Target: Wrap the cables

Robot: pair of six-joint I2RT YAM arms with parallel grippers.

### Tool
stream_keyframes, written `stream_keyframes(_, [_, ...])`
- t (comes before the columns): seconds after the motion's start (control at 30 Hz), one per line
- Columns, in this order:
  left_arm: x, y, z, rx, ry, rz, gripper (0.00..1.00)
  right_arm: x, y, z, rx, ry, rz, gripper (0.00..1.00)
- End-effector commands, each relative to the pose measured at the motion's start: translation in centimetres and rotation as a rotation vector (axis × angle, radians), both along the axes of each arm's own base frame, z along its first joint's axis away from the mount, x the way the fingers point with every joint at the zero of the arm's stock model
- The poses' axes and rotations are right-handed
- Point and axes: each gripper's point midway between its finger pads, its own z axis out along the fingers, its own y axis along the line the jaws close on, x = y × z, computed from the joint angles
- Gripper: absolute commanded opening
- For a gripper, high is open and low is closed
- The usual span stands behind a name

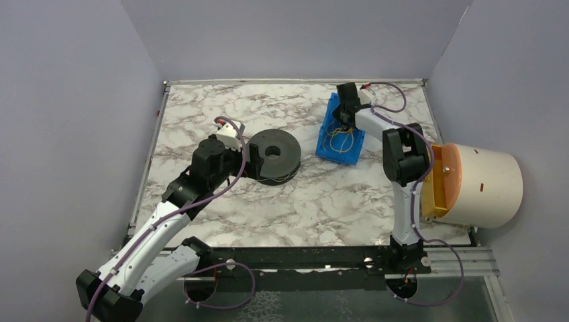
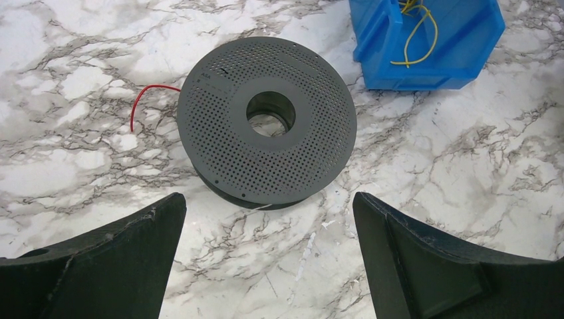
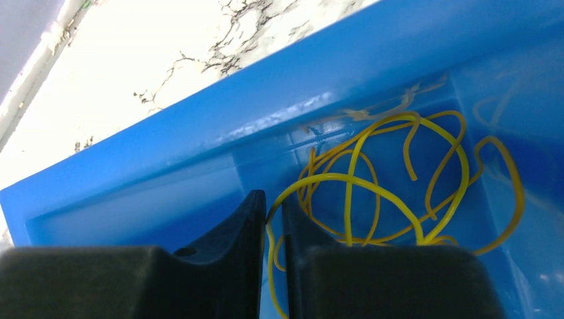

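Surface (image 1: 295, 201): marbled white and grey, walled on three sides.

White drum (image 1: 486, 184): lies on its side off the right edge of the surface, orange end facing the right arm.

Blue bin (image 1: 327, 131): far right part of the surface, upright with its opening facing up. The right arm reaches into it from above.

Spool (image 2: 266, 159): dark grey, perforated flange, round centre hole. It lies flat near the middle of the surface, left of the blue bin and apart from it.

Left pincer (image 2: 269, 259): jaws spread wide, nothing between them. It hovers just on the left side of the spool, not touching it.

Right pincer (image 3: 271, 226): inside the blue bin, jaws drawn to a narrow slit with one strand of the yellow cable (image 3: 347, 206) pinched between them. The rest of that cable lies in loose loops on the bin floor.

Red cable (image 2: 135, 103): thin, curving out from the spool's left side onto the surface. Its attachment under the flange is hidden.
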Motion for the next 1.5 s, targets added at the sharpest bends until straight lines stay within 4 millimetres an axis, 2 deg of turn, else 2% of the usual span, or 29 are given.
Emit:
stream_keyframes(0.0, [0.3,0.1,-0.1,0.003,-0.013,0.009,0.99,0.8,-1.2,0.0,-0.014,-0.019,-0.049,0.1])
stream_keyframes(0.07, [0.4,0.1,-0.2,0.004,-0.01,0.009,0.99,0.9,-1.2,0.2,-0.008,-0.026,-0.048,0.01])
stream_keyframes(0.17, [0.4,0.1,-0.2,0.003,-0.008,0.008,0.99,1.0,-0.9,1.1,0.002,-0.051,-0.033,0.01])
stream_keyframes(0.3, [0.4,0.1,-0.3,0.003,-0.005,0.007,0.99,0.9,-0.7,3.3,0.023,-0.098,-0.016,0.01])
stream_keyframes(0.5, [0.3,-0.1,-0.2,-0.001,-0.004,-0.002,0.99,0.4,-0.6,8.6,0.044,-0.198,0.007,0.01])
stream_keyframes(0.93, [0.1,-0.1,0.2,-0.015,-0.012,-0.005,0.99,-2.1,-0.2,19.1,0.072,-0.402,0.103,0.01])
stream_keyframes(1.47, [0.1,0.0,0.3,-0.018,-0.015,0.001,0.99,-6.2,-0.1,34.4,0.077,-0.702,0.215,0.01])
